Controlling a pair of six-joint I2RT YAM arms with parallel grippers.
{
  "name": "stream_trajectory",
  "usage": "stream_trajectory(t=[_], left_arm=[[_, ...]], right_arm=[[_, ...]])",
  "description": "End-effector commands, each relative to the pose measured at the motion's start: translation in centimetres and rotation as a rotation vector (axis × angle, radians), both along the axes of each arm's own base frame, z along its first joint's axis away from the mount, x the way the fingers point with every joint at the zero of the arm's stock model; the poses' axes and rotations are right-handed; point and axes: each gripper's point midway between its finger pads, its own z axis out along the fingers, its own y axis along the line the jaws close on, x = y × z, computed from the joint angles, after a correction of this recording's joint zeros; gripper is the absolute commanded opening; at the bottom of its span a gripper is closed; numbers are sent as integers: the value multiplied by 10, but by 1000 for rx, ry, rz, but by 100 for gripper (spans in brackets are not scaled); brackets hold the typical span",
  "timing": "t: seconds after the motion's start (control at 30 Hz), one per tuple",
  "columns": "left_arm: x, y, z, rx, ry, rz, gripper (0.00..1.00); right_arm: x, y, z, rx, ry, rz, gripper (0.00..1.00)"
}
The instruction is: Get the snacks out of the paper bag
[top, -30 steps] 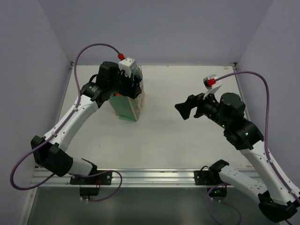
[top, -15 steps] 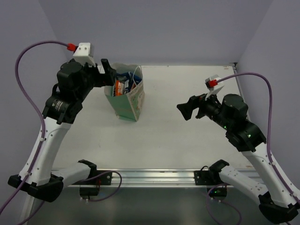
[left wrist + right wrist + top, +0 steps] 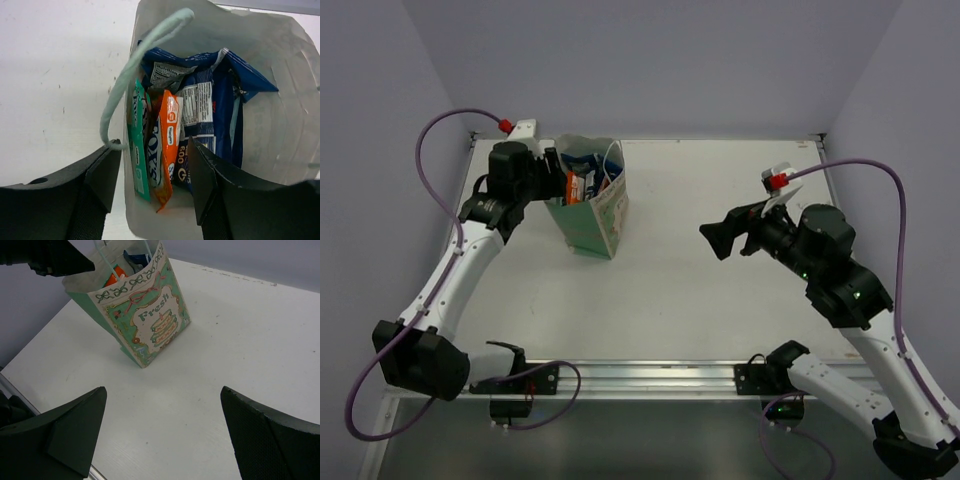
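**Left arm moving at the bag's left rim**

The left arm point(image 3: 470, 262) reached toward 11 o'clock with its wrist tipped down. The left gripper point(image 3: 552, 172) was moving at the paper bag's left rim, jaws apart, gripping nothing. The bag stood upright at the table's point(image 3: 700, 300) 10 o'clock, mouth up, with the snacks point(image 3: 170, 125) on end inside. The right gripper point(image 3: 720, 236) sat at 3 o'clock, pointing toward 9, gaping wide.

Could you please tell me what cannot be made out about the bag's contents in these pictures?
- Left wrist view: the snacks overlap, hiding their count and the paper bag's bottom.
- Right wrist view: the bag's wall hides all but packet tips.
- Top view: packet print is too small to read.
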Motion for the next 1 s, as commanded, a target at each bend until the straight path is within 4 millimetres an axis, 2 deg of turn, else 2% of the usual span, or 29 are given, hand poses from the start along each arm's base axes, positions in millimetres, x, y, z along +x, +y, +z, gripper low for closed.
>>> stream_trajectory(t=[0.0,0.17,0.27,0.3,0.37,0.43,0.47,0.53,0.57,0.6,0.63,0.67,0.7,0.73,0.77,0.8,0.83,0.87,0.97], left_arm=[[26,5,11,2,-87,41,61],[44,14,-6,31,-98,70,47],[52,14,-9,43,-93,63,30],[54,14,-4,56,-107,56,13],[57,14,2,72,-125,41,1],[58,13,17,109,-170,7,0],[57,8,23,116,-187,-36,0],[56,7,45,187,-249,-95,0],[55,8,54,212,-272,-108,0],[53,4,71,266,-322,-166,0],[51,4,78,288,-337,-180,0],[50,4,94,315,-377,-201,0],[48,2,103,323,-397,-216,0],[46,1,108,333,-407,-234,0],[43,-5,113,332,-425,-269,0],[39,-8,121,342,-450,-295,0],[36,-12,123,345,-461,-317,0],[33,-15,124,348,-469,-340,0],[21,-32,120,342,-469,-414,0]], right_arm=[[-5,1,11,13,-33,23,99],[-6,4,18,53,-54,33,99],[-7,6,28,69,-78,44,99],[-8,6,32,70,-87,51,99],[-8,10,42,82,-111,70,99],[-8,13,50,90,-128,84,99],[-12,17,64,101,-153,119,99],[-6,27,69,89,-139,153,99],[-7,29,85,101,-156,165,99],[-3,33,90,106,-144,167,99],[6,44,85,91,-110,180,99],[6,48,99,82,-152,199,99],[11,51,104,71,-166,187,99],[17,67,98,46,-147,206,99],[17,71,111,44,-171,217,99],[18,78,113,41,-165,236,99],[25,96,103,19,-133,263,99],[26,101,112,17,-141,263,99],[36,129,100,-10,-114,288,99]])
